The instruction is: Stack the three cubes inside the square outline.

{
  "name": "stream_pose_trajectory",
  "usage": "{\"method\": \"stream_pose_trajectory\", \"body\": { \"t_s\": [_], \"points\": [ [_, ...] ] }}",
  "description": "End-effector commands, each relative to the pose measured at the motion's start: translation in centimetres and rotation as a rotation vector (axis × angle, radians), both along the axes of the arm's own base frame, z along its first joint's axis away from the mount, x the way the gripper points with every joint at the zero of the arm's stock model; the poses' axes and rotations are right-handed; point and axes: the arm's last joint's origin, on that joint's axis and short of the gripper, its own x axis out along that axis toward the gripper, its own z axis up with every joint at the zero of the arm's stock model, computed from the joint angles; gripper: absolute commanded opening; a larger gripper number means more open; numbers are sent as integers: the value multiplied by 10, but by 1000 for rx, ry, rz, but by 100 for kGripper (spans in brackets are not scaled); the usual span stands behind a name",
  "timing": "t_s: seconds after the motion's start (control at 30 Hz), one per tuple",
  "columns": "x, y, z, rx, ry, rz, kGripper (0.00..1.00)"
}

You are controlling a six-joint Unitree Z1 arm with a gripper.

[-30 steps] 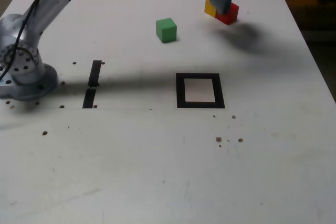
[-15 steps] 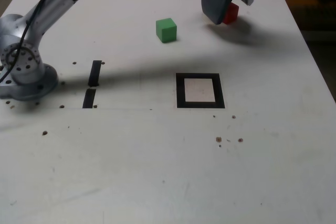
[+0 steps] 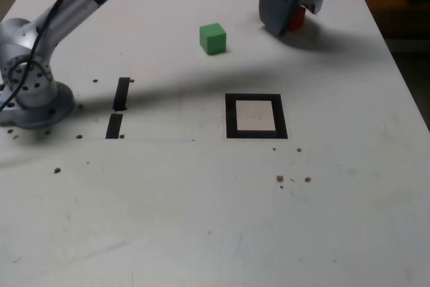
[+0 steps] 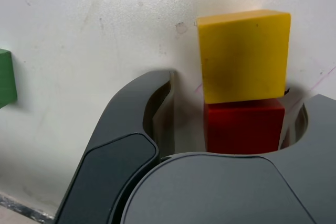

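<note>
Working left to right across the exterior view, you have the arm's base [image 3: 30,85] at about 9 o'clock on the table [image 3: 201,220], two short black strips [image 3: 118,107] just beside it, the green cube [image 3: 213,37] toward 12 o'clock, and the square outline [image 3: 255,116] near the centre, its white middle bare. None of the three cubes is inside it yet.

Your tool [image 3: 290,17] is down at roughly 1 o'clock, well apart from the outline. In the exterior view it hides most of the red cube [image 3: 296,19]; the yellow cube [image 4: 244,56] shows only in the wrist view, touching the red one face to face.

The wrist view shows the tool spread wide, with the red cube [image 4: 244,127] between the two dark fingers [image 4: 131,135], a clear gap on one side and near or at contact on the other. Nothing is gripped.

The risk is the yellow neighbour. Because the two cubes touch, closing may nudge or drag the yellow one, or twist the red cube so it seats crooked. The uneven gap also means one finger will probably arrive first and push the red cube sideways before the grip forms.
</note>
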Motion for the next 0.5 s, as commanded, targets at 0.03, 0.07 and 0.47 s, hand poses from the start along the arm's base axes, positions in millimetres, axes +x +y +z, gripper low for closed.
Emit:
{"method": "stream_pose_trajectory", "body": {
  "t_s": [0.03,0.07,0.47],
  "points": [
    [-1,3,0,4,1,6,70],
    [-1,4,0,6,0,8,66],
    [1,6,13,45,-38,-6,25]
  ]
}}
